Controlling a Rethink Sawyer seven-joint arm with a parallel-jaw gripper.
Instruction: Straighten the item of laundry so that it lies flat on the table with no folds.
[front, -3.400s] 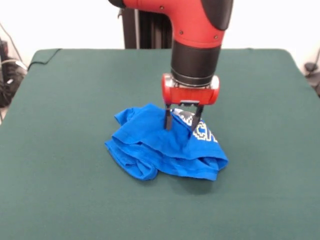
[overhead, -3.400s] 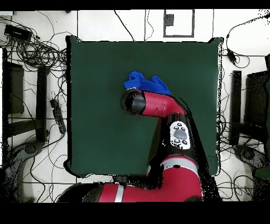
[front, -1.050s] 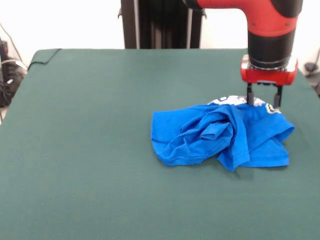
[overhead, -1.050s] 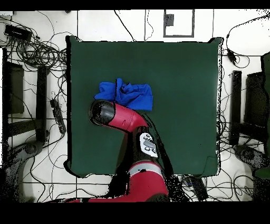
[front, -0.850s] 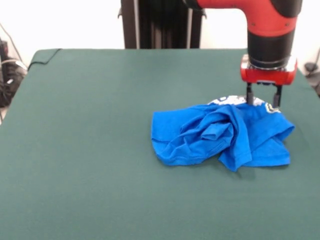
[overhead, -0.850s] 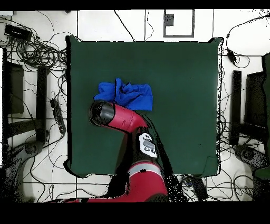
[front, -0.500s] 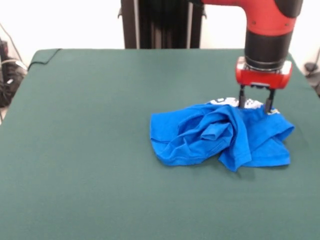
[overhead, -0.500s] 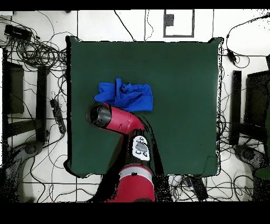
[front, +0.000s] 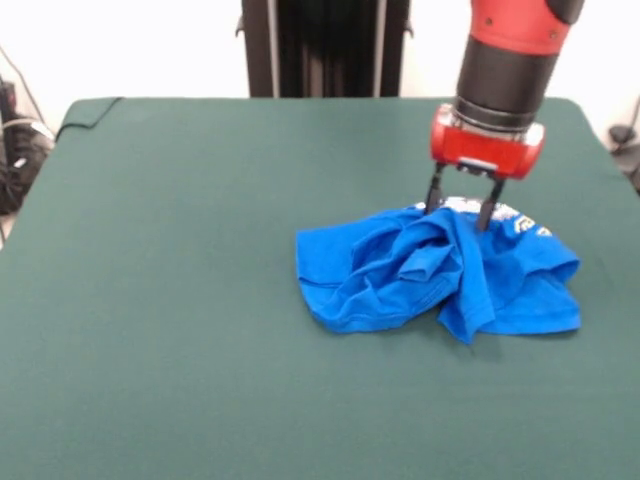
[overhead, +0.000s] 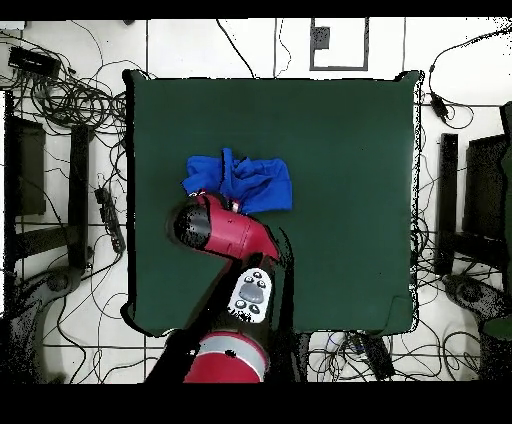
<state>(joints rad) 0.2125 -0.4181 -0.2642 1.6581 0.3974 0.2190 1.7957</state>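
The item of laundry is a bright blue T-shirt lying crumpled in folds on the right half of the dark green table. A strip of white print shows at its far edge. My gripper hangs over that far edge, open, with its two dark fingers spread and their tips at the cloth. In the overhead view the blue shirt lies in the left half of the table. There the red arm's wrist sits beside it and hides the gripper.
A black stand rises behind the table's far edge. In the overhead view, cables lie on the floor around the table, and dark equipment stands at its sides.
In the front view the gripper has moved left along the shirt's far edge and risen slightly. The shirt's left part has shifted a little left with it.
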